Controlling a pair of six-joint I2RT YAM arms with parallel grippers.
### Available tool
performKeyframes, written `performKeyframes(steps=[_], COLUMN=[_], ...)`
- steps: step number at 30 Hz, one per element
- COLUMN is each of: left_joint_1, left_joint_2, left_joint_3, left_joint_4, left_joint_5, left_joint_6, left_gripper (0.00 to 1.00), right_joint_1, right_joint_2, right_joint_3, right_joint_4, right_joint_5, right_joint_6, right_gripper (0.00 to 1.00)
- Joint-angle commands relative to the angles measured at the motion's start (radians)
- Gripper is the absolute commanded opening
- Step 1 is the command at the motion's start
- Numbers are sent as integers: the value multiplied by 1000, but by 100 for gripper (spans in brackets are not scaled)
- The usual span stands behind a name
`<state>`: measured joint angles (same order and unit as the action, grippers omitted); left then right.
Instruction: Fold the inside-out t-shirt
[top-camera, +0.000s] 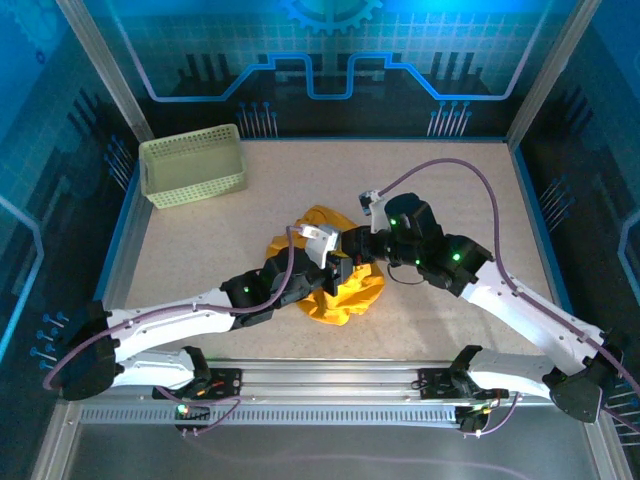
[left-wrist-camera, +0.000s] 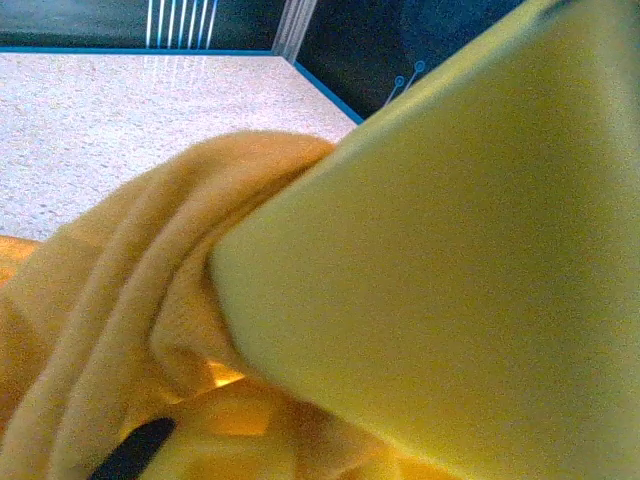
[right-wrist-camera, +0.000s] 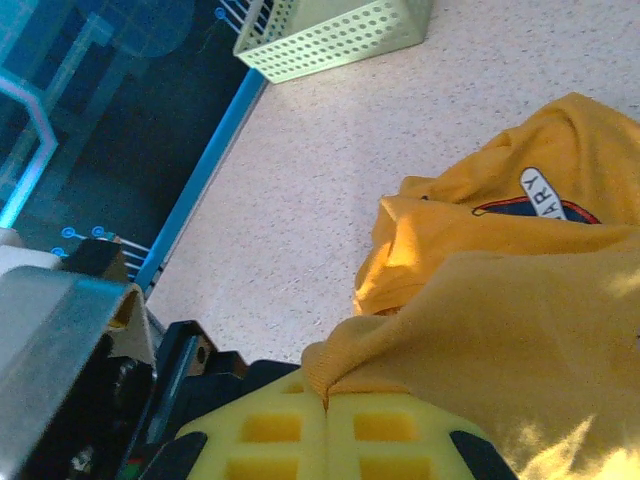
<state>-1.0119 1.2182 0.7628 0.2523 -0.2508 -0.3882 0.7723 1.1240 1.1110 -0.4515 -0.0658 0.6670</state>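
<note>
T-shirt (top-camera: 355, 292) sits bunched in a heap, well apart from the green lattice basket (top-camera: 195, 185), to its near-right. Right gripper (right-wrist-camera: 326, 395) is clamped on a hem edge; left gripper (top-camera: 338, 272) is buried in cloth — can't tell if it's closed. Risk: you pull while both hold one wad — the heap drags, never spreads.

Up close and blurred, a yellow finger pad (left-wrist-camera: 450, 250) hides much of the t-shirt (left-wrist-camera: 110, 310); folds swallow most of its printed mark (right-wrist-camera: 545, 197).
</note>
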Motion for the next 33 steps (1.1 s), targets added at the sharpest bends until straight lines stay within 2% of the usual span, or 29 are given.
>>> performKeyframes(steps=[1, 4, 6, 11, 14, 16, 19, 21, 24, 33], left_joint_1=[1, 2, 4, 40, 90, 123, 167, 173, 173, 174], left_joint_2=[-34, -49, -63, -126, -172, -197, -217, -218, -223, -248], left_joint_3=[-10, -12, -17, -19, -18, -12, 1, 15, 18, 7], left_joint_4=[19, -4, -13, -67, -107, -129, -147, -157, -155, -163], left_joint_5=[-33, -38, -38, -10, 36, 70, 140, 160, 165, 184], left_joint_6=[-4, -3, 0, -8, -26, -36, -54, -48, -40, -43], left_gripper=[8, 0, 0, 0, 0, 0, 0, 0, 0, 0], right_joint_1=[8, -1, -4, -29, -41, -42, -31, 1, 34, 38], right_joint_2=[-15, -15, -16, -56, -134, -181, -217, -206, -139, 62], right_joint_3=[17, 15, 19, 33, -18, -78, -178, -225, -264, -189], right_joint_4=[-69, -75, -77, -138, -127, -97, -23, 27, 56, 105], right_joint_5=[107, 119, 120, 161, 180, 175, 91, 79, 114, 200], right_joint_6=[16, 17, 11, -38, -102, -138, -172, -172, -155, -69], right_gripper=[0, 0, 1, 36, 49, 54, 56, 57, 56, 52])
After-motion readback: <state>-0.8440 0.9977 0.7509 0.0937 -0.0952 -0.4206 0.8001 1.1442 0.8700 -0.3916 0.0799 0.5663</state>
